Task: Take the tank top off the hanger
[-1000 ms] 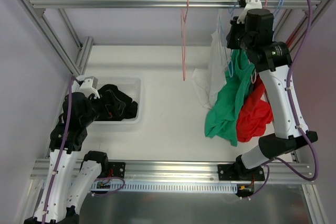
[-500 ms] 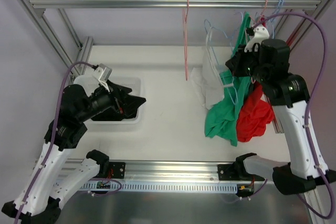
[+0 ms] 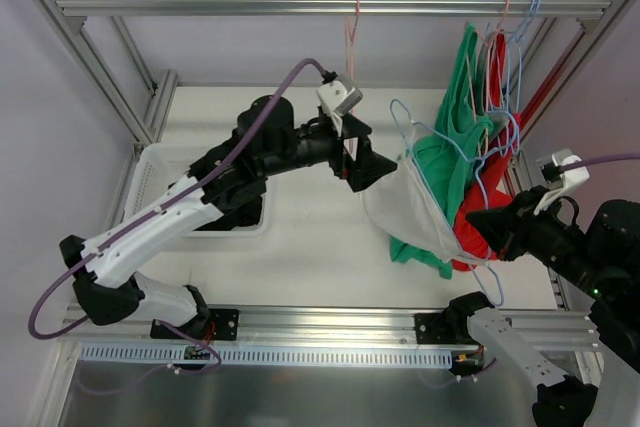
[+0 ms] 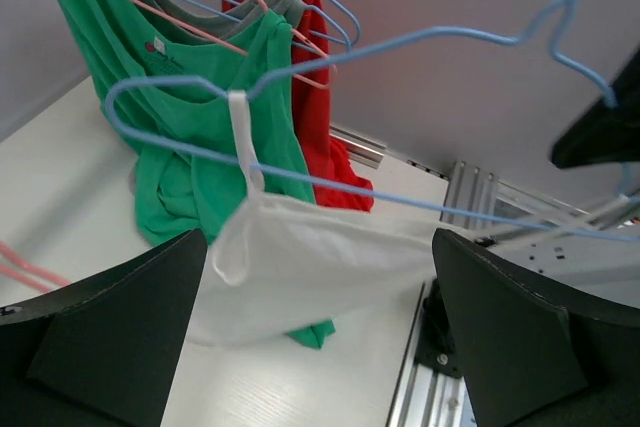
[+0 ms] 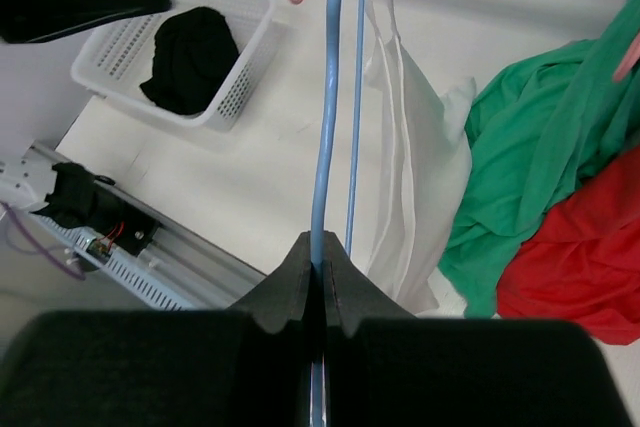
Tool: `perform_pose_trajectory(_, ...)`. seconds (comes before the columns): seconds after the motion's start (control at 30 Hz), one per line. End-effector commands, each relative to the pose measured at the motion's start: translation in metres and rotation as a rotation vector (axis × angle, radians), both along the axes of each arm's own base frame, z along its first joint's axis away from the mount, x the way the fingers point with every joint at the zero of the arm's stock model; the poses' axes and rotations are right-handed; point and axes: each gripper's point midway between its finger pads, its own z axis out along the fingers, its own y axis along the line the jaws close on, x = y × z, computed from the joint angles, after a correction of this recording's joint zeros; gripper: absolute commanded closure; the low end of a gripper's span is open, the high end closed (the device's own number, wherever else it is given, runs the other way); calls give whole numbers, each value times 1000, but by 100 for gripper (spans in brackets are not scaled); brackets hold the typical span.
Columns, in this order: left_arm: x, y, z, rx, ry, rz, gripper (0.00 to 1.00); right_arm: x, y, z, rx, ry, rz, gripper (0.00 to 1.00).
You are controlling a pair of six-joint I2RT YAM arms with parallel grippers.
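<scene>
While my right tool (image 5: pixel 322 282) is now clamping the blue hanger (image 4: pixel 400 42) off the rail, my left tool (image 3: pixel 362 159), spread wide, is arriving beside its white tank top (image 4: pixel 320 267).

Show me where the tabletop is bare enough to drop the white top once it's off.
Bare table lies between the white basket and the white tank top, toward the front rail. The right side is crowded: green tops, red tops and hangers.

Robotics lab test cell — aluminium extrusion frame (image 3: pixel 300 4), plain white walls, white tabletop (image 3: pixel 320 237), exposed cabling.
</scene>
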Motion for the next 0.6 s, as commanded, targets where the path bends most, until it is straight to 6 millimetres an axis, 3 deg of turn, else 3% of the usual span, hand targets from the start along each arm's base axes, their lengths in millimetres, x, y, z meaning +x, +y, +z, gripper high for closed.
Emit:
perform_pose_trajectory(0.0, 18, -25, 25, -42, -106, 37, 2, -22, 10, 0, 22, 35, 94, 100)
perform_pose_trajectory(0.1, 26, -46, 0, 1, -79, 33, 13, -30, 11, 8, 35, 4, 114, 100)
perform_pose_trajectory(0.13, 25, -47, 18, -32, -97, 29, 18, -31, 11, 10, 37, 0, 121, 99)
perform_pose_trajectory(0.2, 29, -53, 10, -21, -86, 30, 25, -33, 12, 13, 41, -8, 130, 100)
perform_pose_trajectory(0.27, 35, -54, 9, -17, -88, 61, 42, -35, 11, 14, 40, -18, 133, 100)
perform_pose_trajectory(0.37, 39, -54, 3, -6, -88, 79, 54, -35, 9, 16, 36, -30, 123, 100)
perform_pose_trajectory(0.57, 36, -47, 4, -7, -97, 85, 54, -31, 7, 16, 23, -34, 109, 100)
